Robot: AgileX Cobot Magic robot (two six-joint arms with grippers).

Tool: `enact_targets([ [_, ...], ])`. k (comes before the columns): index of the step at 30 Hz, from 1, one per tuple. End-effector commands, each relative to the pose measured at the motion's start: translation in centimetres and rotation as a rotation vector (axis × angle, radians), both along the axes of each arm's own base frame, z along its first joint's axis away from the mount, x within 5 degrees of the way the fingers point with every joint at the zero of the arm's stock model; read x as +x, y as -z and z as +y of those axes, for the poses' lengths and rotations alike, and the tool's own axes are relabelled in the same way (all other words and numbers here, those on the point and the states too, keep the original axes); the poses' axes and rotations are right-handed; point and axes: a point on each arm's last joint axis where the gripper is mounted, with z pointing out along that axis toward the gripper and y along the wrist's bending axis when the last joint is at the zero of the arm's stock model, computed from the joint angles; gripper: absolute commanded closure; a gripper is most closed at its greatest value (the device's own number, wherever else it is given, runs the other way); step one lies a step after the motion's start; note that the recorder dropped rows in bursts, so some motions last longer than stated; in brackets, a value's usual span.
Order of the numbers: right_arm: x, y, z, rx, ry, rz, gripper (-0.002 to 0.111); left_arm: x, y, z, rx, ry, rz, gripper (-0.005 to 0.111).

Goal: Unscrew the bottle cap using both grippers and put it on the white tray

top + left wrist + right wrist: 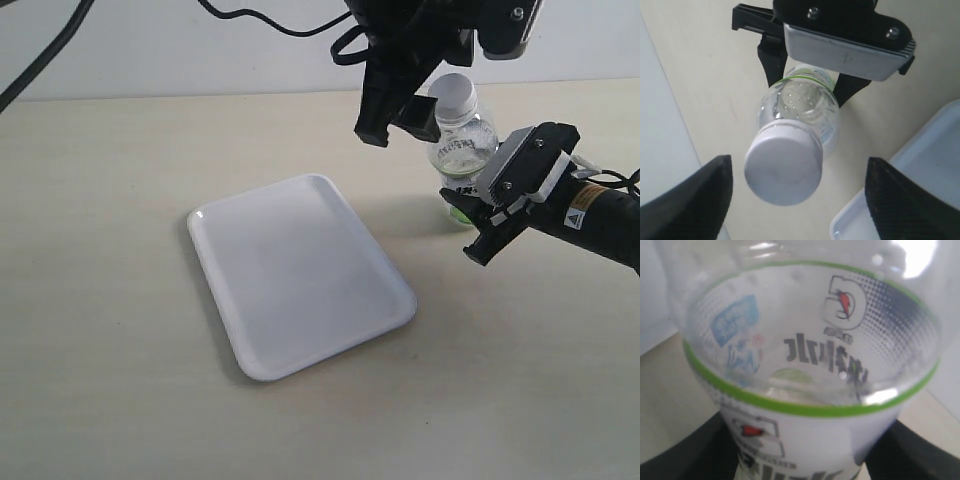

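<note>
**Fingers (695, 200) of left gripper (797, 172) spread, bottle cap (784, 167) not yet gripped**

Left pair at lower left and lower right of the wrist frame, set well apart, flanking the cap with a gap on both sides and touching nothing. Right gripper (809, 87) pinching the bottle (462, 140) low on its labelled body, dark fingers (690, 455) pressed against both flanks in its own wrist frame. Cap seated on the neck, upper right of the exterior frame, to the right of the white tray (300, 270) and apart from it.

Step in hand, by the look of it: closing on the cap. Centre first, for contact on both ribbed flanks at once. Bite on the ribs, not on the smooth top. Close level with the cap's rim, then turn about the neck's own line, never off to one side. Hold the lower clamp firm throughout, or risk spinning or buckling the thin clear wall. Lift only once free of the thread.

Tray at centre of the exterior frame on the pale tabletop (100, 350): glossy, bare, nothing lying in it. Bottle: no liquid level visible through the clear wall, only droplets or dimples near the shoulder. Probably empty or nearly so, though hard to tell for certain.
</note>
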Motion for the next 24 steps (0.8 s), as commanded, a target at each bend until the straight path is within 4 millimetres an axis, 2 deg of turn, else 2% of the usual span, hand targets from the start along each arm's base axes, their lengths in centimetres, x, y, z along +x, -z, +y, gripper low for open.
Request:
enact_targets([
  [1,-0.55,1.37,-0.39,-0.055,0.013,0.107,0.108,0.12,0.6,-0.29,-0.003,-0.01,0.006,0.035],
  [5,-0.55,1.37,-0.39,-0.055,0.013,0.107,0.108,0.26,1.17,-0.45,0.004,-0.011,0.012,0.035],
  [15,-0.55,1.37,-0.39,-0.055,0.013,0.107,0.108,0.23,0.62,-0.4,-0.015,-0.016,-0.002,0.042],
  [18,-0.55,1.37,-0.39,-0.055,0.013,0.107,0.108,0.18,0.52,-0.35,-0.013,-0.015,-0.001,0.048],
  [24,-0.55,1.37,-0.39,-0.052,0.015,0.108,0.108,0.18,0.52,-0.35,-0.014,-0.015,-0.001,0.068],
])
